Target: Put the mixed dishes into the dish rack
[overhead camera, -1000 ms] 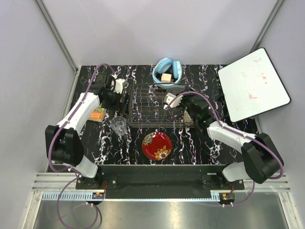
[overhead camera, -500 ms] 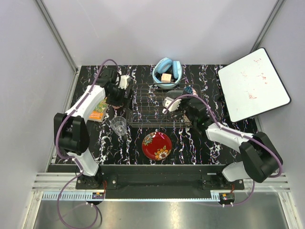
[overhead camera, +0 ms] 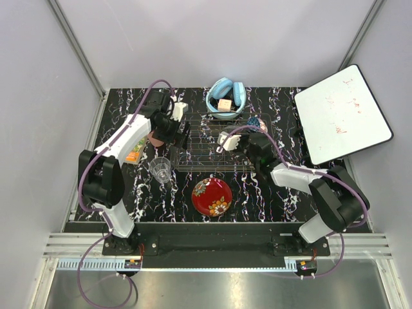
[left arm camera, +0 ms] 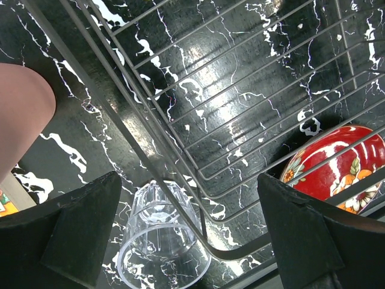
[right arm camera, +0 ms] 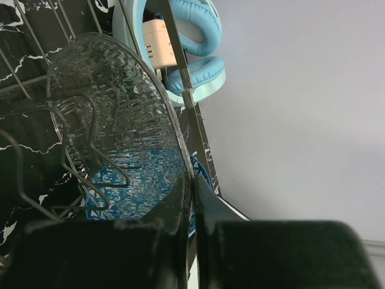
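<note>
The dish rack (overhead camera: 206,145) stands mid-table. My left gripper (overhead camera: 179,136) hovers open over its left end with nothing between the fingers (left arm camera: 78,229). Below it, the clear glass tumbler (left arm camera: 159,238) stands outside the rack's (left arm camera: 198,120) corner on the table (overhead camera: 161,169). The pink cup (overhead camera: 154,138) (left arm camera: 21,114) sits left of the rack. The red floral plate (overhead camera: 212,196) (left arm camera: 337,162) lies in front. My right gripper (right arm camera: 192,186) (overhead camera: 250,136) is shut on the clear glass plate's (right arm camera: 114,114) rim, held upright among the rack wires. The blue patterned bowl (overhead camera: 255,121) (right arm camera: 203,171) shows behind it.
A light blue pair of headphones with a pale plug adapter sits behind the rack. An orange-green booklet (overhead camera: 133,154) lies at the left. A white board (overhead camera: 341,112) leans at the back right. Grey walls close the table's back and sides.
My left arm has swung right and toward the back, from beside the rack to over its left end, uncovering the pink cup. The right gripper has moved down with the glass plate.
</note>
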